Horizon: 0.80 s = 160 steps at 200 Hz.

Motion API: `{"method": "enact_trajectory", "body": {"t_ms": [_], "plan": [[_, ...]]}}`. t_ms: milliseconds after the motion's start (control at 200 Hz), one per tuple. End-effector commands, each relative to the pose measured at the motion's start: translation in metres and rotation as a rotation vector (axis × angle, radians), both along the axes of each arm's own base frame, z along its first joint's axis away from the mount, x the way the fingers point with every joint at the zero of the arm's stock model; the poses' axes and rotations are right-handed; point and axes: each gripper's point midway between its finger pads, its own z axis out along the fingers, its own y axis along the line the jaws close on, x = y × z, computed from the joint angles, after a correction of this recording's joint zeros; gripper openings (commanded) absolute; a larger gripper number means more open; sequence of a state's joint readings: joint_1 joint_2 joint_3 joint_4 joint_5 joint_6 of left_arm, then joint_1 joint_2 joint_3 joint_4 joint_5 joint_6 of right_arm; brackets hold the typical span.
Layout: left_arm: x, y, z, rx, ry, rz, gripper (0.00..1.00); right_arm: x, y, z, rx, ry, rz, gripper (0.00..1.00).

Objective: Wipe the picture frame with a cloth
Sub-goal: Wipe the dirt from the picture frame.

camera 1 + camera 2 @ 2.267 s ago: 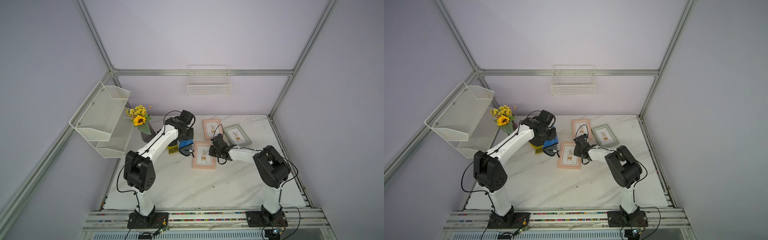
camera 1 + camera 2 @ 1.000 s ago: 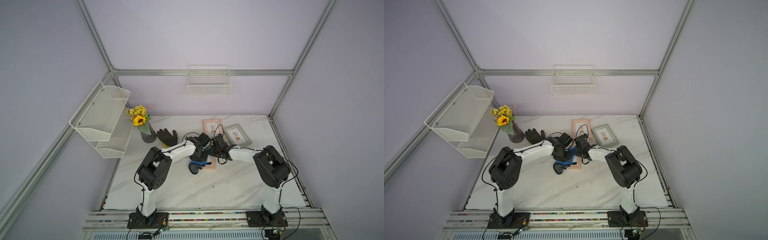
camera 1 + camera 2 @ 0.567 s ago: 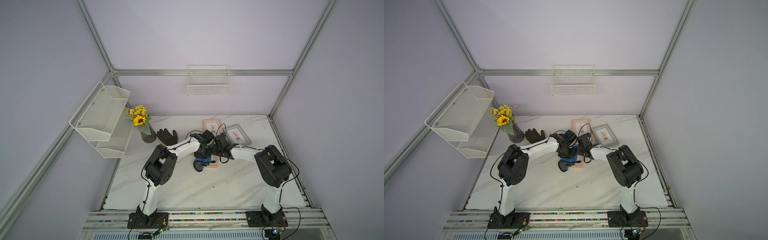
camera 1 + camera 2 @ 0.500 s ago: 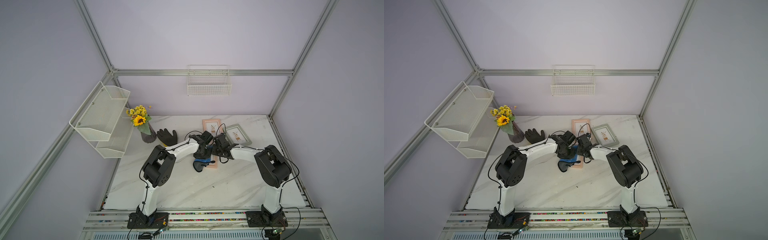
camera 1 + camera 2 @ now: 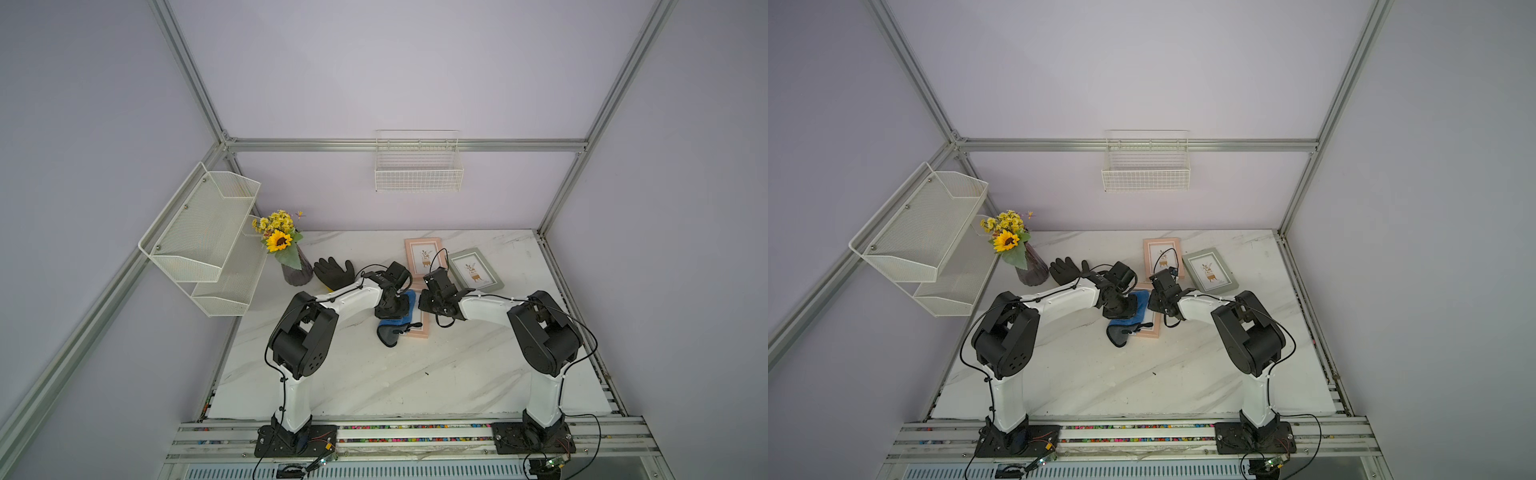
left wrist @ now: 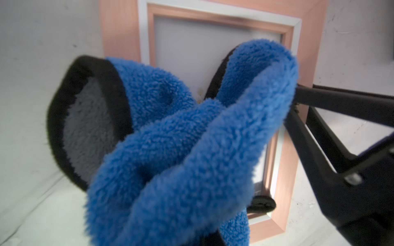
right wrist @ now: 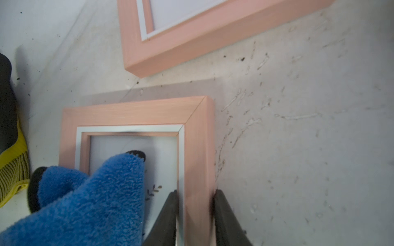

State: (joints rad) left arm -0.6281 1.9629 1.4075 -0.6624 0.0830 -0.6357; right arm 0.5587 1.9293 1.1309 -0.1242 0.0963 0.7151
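A pink picture frame (image 5: 422,329) (image 5: 1152,329) lies flat mid-table. The blue cloth (image 5: 406,305) (image 5: 1140,302), grey on its reverse with dark edging, is bunched on the frame's glass, one corner trailing onto the table. My left gripper (image 5: 392,309) (image 5: 1121,309) stands over it, shut on the cloth (image 6: 191,149); its jaws are buried in the pile. My right gripper (image 7: 195,193) (image 5: 424,301) is shut across the frame's side rail (image 7: 198,149), one finger (image 7: 168,213) on the glass side and one outside.
A second pink frame (image 5: 424,255) and a grey-green frame (image 5: 476,270) lie behind. A black-and-yellow glove (image 5: 334,270) and a flower vase (image 5: 293,266) sit at the back left. A mesh shelf (image 5: 208,237) hangs on the left wall, a wire basket (image 5: 417,166) on the back wall.
My left arm carried the cloth from beside the glove across to the pink frame, then slid it back left over the glass. The right gripper has kept its grip on the rail.
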Motion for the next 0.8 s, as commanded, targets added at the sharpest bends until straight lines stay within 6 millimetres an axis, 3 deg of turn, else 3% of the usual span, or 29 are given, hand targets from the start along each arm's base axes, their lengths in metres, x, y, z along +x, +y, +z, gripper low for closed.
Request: {"method": "enact_trajectory", "body": {"t_ms": [0,80,230,420,540,650,795], "plan": [[-0.017,-0.025,-0.020,-0.060,0.087,-0.026,0.00,-0.019,-0.015,-0.031,-0.058,0.105,-0.002,0.29],[-0.015,-0.032,-0.014,-0.107,0.072,-0.021,0.00,-0.020,-0.013,-0.031,-0.058,0.106,0.010,0.28],[0.008,-0.031,-0.004,-0.120,0.032,0.011,0.00,-0.025,-0.013,-0.036,-0.061,0.109,0.017,0.28],[0.057,-0.003,-0.001,-0.056,-0.022,0.086,0.00,-0.032,-0.015,-0.042,-0.068,0.120,0.018,0.28],[0.075,0.009,-0.003,0.001,-0.046,0.090,0.00,-0.034,-0.018,-0.044,-0.075,0.125,0.013,0.28],[0.069,0.014,-0.009,0.024,-0.020,0.083,0.00,-0.033,-0.018,-0.044,-0.077,0.125,0.011,0.28],[0.032,0.007,-0.007,0.004,0.018,0.044,0.00,-0.031,-0.017,-0.045,-0.080,0.128,0.008,0.28]]}}
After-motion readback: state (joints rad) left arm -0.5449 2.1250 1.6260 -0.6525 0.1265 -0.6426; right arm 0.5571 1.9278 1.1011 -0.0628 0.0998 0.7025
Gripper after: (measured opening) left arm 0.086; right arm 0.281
